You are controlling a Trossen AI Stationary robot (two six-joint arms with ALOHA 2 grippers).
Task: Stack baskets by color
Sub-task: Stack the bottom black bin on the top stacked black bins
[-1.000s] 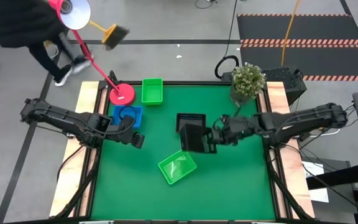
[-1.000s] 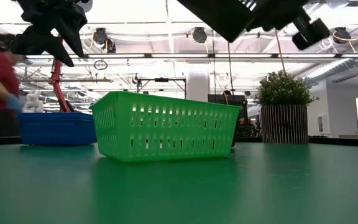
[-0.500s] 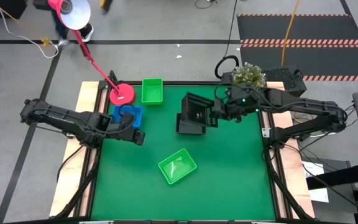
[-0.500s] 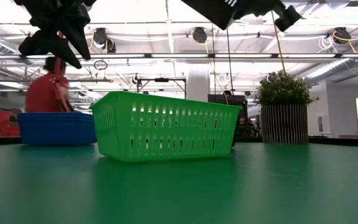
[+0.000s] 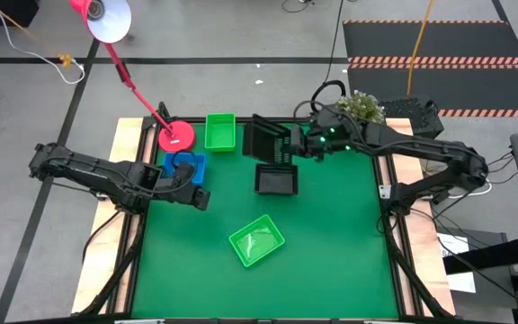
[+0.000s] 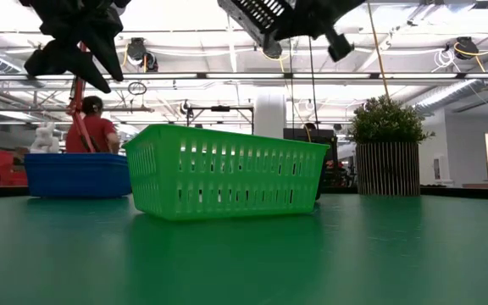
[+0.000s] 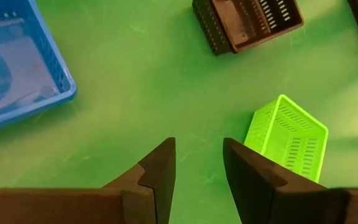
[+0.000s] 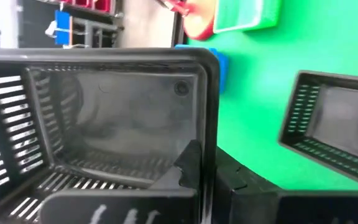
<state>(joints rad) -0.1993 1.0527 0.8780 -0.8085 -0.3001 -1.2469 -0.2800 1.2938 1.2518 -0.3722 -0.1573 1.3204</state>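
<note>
Green table [image 5: 331, 261] mostly bare, right fingers [image 5: 297, 144] pinching black basket [image 5: 266, 140] aloft near far edge, left fingers [image 7: 160, 168] spread.

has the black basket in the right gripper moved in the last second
Yes. In the high view the held black basket has travelled from beside the loose green basket toward the table's far edge, past the resting black basket.

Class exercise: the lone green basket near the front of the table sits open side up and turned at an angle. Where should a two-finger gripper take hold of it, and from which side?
Grip the green basket by one long rim wall, coming straight down from above, one finger inside and one outside. It rests upright and empty, so the thin slatted wall is exposed; turn the wrist to match its skewed pose.
</note>
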